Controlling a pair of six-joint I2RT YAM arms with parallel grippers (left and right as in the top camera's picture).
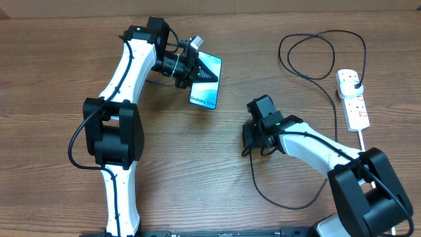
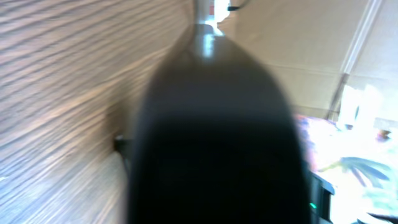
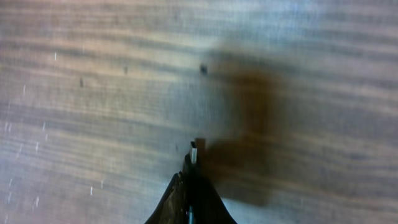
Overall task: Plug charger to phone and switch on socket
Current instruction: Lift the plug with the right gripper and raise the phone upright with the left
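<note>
The phone (image 1: 206, 84), with a teal screen and "Galaxy S24" text at its near edge, is tilted at the upper middle of the table. My left gripper (image 1: 192, 68) is shut on its left side. In the left wrist view the phone is a dark blur (image 2: 217, 137) that hides the jaws. My right gripper (image 1: 252, 139) is shut on the charger's connector end, whose metal tip (image 3: 193, 150) sticks out just above the wood. The black charger cable (image 1: 251, 168) loops across the table to its plug (image 1: 356, 82) in the white socket strip (image 1: 354, 105) at the right.
The socket's thick white cord (image 1: 362, 138) runs toward my right arm. Cable loops lie on the wooden table (image 1: 197, 171) at the upper right and in front of the right arm. A cardboard wall stands along the far edge.
</note>
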